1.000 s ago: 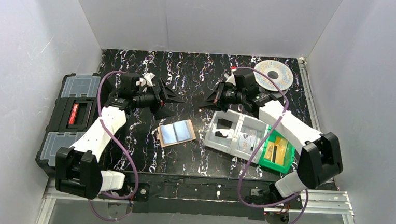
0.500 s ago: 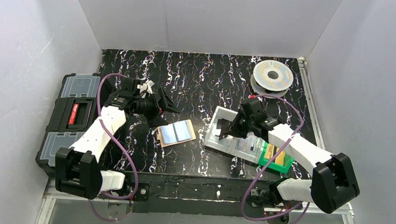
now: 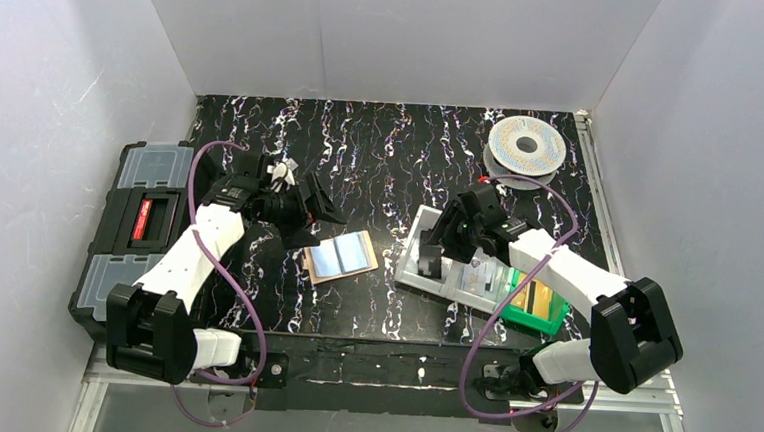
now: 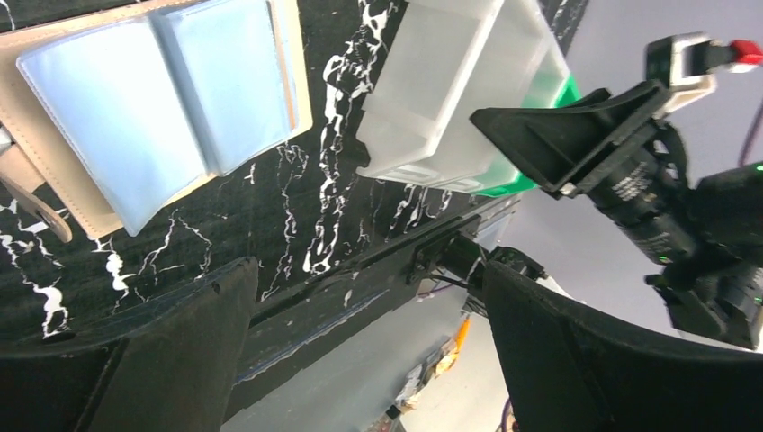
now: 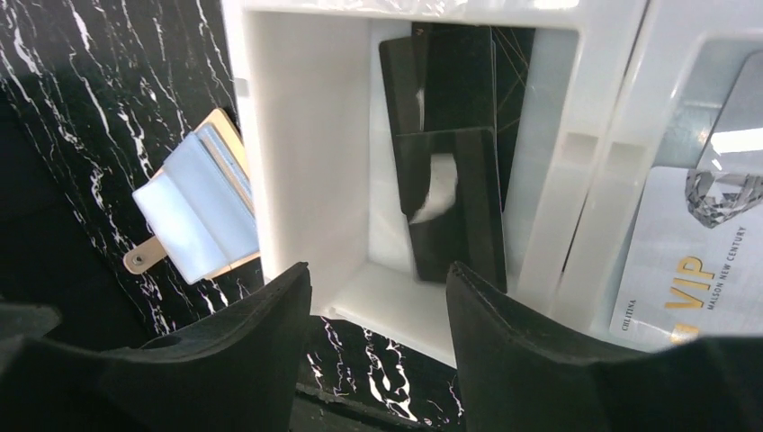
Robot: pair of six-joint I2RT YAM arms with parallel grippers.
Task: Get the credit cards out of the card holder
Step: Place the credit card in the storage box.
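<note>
The tan card holder (image 3: 340,259) lies open on the marbled table with pale blue, shiny plastic sleeves (image 3: 344,255) showing in both panels. The left wrist view has the card holder (image 4: 292,99) and its sleeves (image 4: 153,99) at the upper left; the right wrist view has the card holder (image 5: 225,135) at the left. My left gripper (image 3: 315,224) hovers open just behind and left of it, holding nothing (image 4: 369,360). My right gripper (image 3: 432,259) stands open and empty (image 5: 378,342) over the left compartment of a clear tray (image 3: 409,274), where dark cards (image 5: 454,193) lie.
A silver VIP card (image 5: 684,261) lies in the tray's neighbouring compartment. A green bin (image 3: 542,311) with yellow-gold pieces sits against the tray's right side. A wire spool (image 3: 526,145) stands at the back right. A black toolbox (image 3: 142,226) lines the table's left edge.
My right gripper came down from the back of the table to the clear tray and opened from shut. My left gripper edged slightly nearer the card holder, still open.
</note>
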